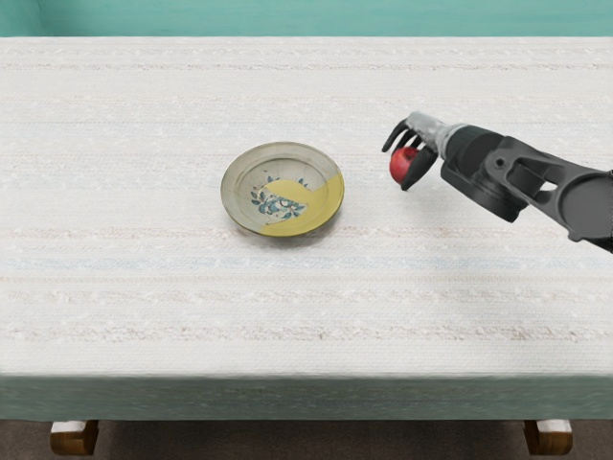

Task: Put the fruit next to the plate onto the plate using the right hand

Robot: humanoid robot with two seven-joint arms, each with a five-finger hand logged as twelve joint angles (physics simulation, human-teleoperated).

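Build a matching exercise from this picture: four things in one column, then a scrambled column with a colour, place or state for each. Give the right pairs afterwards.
Things
1. plate
2. red fruit
3. right hand
4. table

Descriptions
A. fingers curled around something
B. pale, faintly striped surface
C. blue floral pattern and a yellow patch
D. to the right of the plate, not on it

Pairs: 1-C, 2-D, 3-A, 4-B
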